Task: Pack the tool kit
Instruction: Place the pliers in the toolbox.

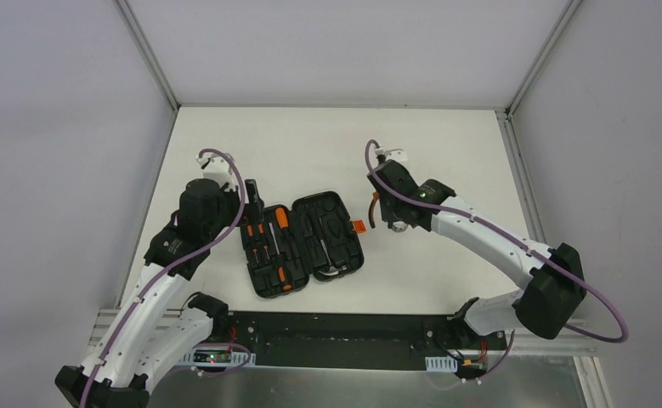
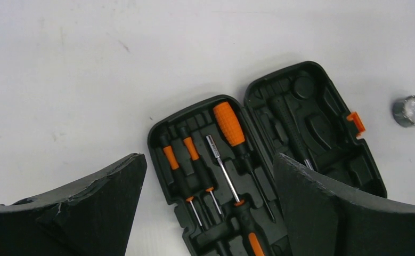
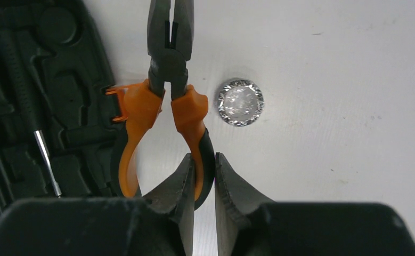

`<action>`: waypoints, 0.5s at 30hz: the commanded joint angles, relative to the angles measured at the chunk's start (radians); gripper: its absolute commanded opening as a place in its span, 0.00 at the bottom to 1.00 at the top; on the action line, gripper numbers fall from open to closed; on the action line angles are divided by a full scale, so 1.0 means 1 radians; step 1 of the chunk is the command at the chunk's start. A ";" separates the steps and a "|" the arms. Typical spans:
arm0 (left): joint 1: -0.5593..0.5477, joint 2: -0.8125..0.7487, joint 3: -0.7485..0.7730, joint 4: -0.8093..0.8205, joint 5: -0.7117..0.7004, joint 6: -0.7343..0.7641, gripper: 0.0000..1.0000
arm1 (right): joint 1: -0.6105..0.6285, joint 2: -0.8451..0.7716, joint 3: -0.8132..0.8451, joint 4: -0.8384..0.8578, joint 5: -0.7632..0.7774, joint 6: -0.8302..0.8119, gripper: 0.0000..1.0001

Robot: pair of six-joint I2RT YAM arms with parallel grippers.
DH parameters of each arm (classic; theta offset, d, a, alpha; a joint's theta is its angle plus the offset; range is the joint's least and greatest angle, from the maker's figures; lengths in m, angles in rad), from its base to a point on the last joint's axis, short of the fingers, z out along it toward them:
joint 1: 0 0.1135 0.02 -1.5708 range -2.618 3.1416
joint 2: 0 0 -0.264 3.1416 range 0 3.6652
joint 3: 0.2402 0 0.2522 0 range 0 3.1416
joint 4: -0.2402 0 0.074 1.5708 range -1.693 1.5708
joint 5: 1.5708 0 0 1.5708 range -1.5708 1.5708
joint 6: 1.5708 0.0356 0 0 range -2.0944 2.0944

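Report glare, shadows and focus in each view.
Top external: even, diffuse light; the case casts barely any shadow. Left wrist: case sharp, the near jaws dark with little detail. Right wrist: the silver disc glares white; the pliers are sharp.

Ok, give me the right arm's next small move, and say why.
Probably carry the pliers sideways over the latch-side half of the open case. The right gripper is shut on one pliers handle and holds the tool just outside the orange latch. The moulded slots in that half look mostly empty, so the pliers likely belong there.
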 commanded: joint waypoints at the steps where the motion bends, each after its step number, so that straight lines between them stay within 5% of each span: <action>1: -0.002 0.028 0.001 0.042 0.153 -0.038 0.93 | 0.048 0.001 0.058 0.097 0.009 -0.046 0.00; 15: -0.051 0.205 -0.053 0.298 0.523 -0.404 0.91 | 0.199 -0.070 -0.037 0.392 -0.032 -0.007 0.00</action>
